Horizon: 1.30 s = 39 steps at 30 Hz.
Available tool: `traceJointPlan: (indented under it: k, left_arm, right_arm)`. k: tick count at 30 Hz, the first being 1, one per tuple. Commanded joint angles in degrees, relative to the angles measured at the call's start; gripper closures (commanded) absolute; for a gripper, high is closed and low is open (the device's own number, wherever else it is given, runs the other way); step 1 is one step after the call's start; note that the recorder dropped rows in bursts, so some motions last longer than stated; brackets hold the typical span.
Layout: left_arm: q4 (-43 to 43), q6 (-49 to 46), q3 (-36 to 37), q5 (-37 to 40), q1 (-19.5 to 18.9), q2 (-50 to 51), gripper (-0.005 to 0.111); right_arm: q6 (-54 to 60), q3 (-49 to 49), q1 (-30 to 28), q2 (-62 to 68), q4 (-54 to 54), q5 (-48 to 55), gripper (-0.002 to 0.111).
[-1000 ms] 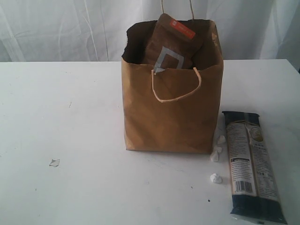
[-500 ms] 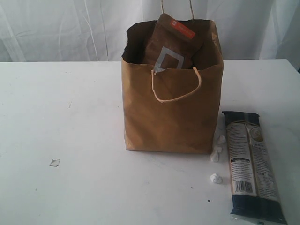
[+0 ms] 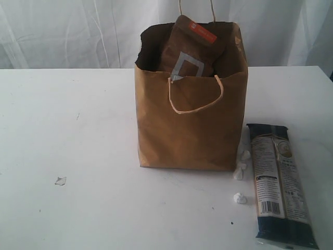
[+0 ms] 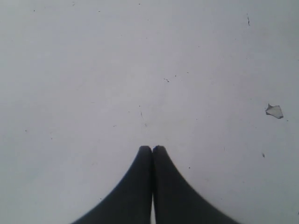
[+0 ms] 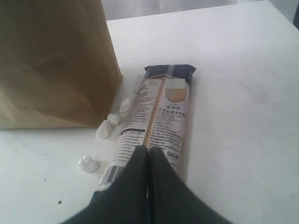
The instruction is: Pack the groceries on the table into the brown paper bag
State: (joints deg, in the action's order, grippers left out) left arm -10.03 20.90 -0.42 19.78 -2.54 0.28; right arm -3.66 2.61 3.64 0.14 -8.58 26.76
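The brown paper bag (image 3: 190, 125) stands upright mid-table, and the brown foil pouch (image 3: 190, 49) with an orange-red strip sticks out of its top. The long dark pasta packet (image 3: 278, 182) lies flat on the table (image 3: 78, 156) to the bag's right. In the right wrist view my right gripper (image 5: 148, 150) is shut and empty, hovering over the near end of the pasta packet (image 5: 159, 116), beside the bag (image 5: 51, 60). My left gripper (image 4: 152, 148) is shut and empty over bare table (image 4: 117, 70). Neither gripper shows in the exterior view. The other groceries are hidden.
Small white crumpled bits (image 3: 240, 169) lie between the bag's right corner and the packet, also in the right wrist view as white bits (image 5: 105, 128). A tiny pale flake (image 3: 60, 180) sits on the left of the table, seen too as a flake (image 4: 274, 111). A white curtain hangs behind.
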Motion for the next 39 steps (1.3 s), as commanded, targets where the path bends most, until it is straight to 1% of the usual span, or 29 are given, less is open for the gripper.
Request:
traceJointPlan:
  k: [1, 5, 7, 10, 11, 13, 14, 15, 16, 17, 18, 19, 20, 21, 22, 26, 28, 30, 33, 35, 38, 39]
  left_arm:
    - [0.07, -0.19, 0.42, 2.21, -0.15, -0.28, 0.107]
    - [0.07, -0.19, 0.42, 2.21, -0.15, -0.28, 0.107]
    - [0.07, -0.19, 0.42, 2.21, -0.15, -0.28, 0.107]
    - [0.07, -0.19, 0.42, 2.21, -0.15, -0.28, 0.107]
    - [0.07, -0.19, 0.42, 2.21, -0.15, -0.28, 0.107]
    - [0.07, -0.19, 0.42, 2.21, -0.15, -0.28, 0.107]
    - [0.07, -0.19, 0.42, 2.21, -0.15, -0.28, 0.107]
    - [0.07, -0.19, 0.42, 2.21, -0.15, -0.28, 0.107]
    - [0.07, -0.19, 0.42, 2.21, -0.15, -0.28, 0.107]
    - [0.07, -0.19, 0.42, 2.21, -0.15, -0.28, 0.107]
    - [0.07, -0.19, 0.42, 2.21, -0.15, -0.28, 0.107]
    - [0.07, -0.19, 0.42, 2.21, -0.15, -0.28, 0.107]
    - [0.07, -0.19, 0.42, 2.21, -0.15, -0.28, 0.107]
    - [0.07, -0.19, 0.42, 2.21, -0.15, -0.28, 0.107]
    - [0.07, -0.19, 0.42, 2.21, -0.15, -0.28, 0.107]
    - [0.07, -0.19, 0.42, 2.21, -0.15, -0.28, 0.107]
    - [0.07, -0.19, 0.42, 2.21, -0.15, -0.28, 0.107]
    - [0.07, -0.19, 0.42, 2.21, -0.15, -0.28, 0.107]
    - [0.07, -0.19, 0.42, 2.21, -0.15, -0.28, 0.107]
    - [0.07, -0.19, 0.42, 2.21, -0.15, -0.28, 0.107]
    - [0.07, -0.19, 0.42, 2.21, -0.15, -0.28, 0.107]
    - [0.07, -0.19, 0.42, 2.21, -0.15, -0.28, 0.107]
  right_arm:
    - [-0.19, -0.50, -0.27, -0.09, 0.49, -0.19, 0.108]
    - [-0.19, -0.50, -0.27, -0.09, 0.60, -0.31, 0.108]
    - [1.36, -0.77, -0.27, -0.09, 1.81, -2.59, 0.108]
    - [7.88, -1.11, -0.27, -0.09, 12.03, -8.92, 0.108]
    - [7.74, -1.11, -0.27, -0.09, 11.80, -10.53, 0.108]
    - [7.42, -1.11, -0.27, -0.09, 11.80, -21.72, 0.108]
    - [6.59, -1.11, -0.27, -0.09, 10.80, -36.65, 0.108]
    - [4.78, -1.11, -0.27, -0.09, 10.68, -43.30, 0.108]
    - [3.66, -1.11, -0.27, -0.09, 10.68, -53.21, 0.108]
    - [5.54, -1.11, -0.27, 0.16, 9.00, -60.73, 0.108]
    - [5.00, -0.04, -0.27, 0.84, -1.07, -68.92, 0.108]
    - [2.41, 1.57, -0.27, 1.25, -5.62, -71.28, 0.108]
    - [0.79, 6.32, -0.27, 3.06, -11.43, -73.14, 0.108]
    - [0.79, 10.09, -0.27, 4.81, -13.45, -73.35, 0.108]
    - [0.79, 18.47, -0.27, 9.75, -14.68, -73.98, 0.108]
    - [1.23, 38.02, -0.27, 24.98, -10.23, -76.14, 0.108]
    - [5.90, 46.37, -0.27, 33.31, -7.73, -76.14, 0.108]
    - [12.00, 51.84, -0.27, 40.45, -7.61, -75.27, 0.108]
    - [23.56, 56.74, -0.27, 50.84, -8.36, -69.36, 0.108]
    - [33.59, 57.93, -0.27, 58.23, -10.29, -61.91, 0.108]
    - [52.56, 57.99, -0.27, 70.00, -12.49, -46.47, 0.108]
    - [57.22, 57.99, -0.27, 73.29, -13.19, -42.27, 0.108]
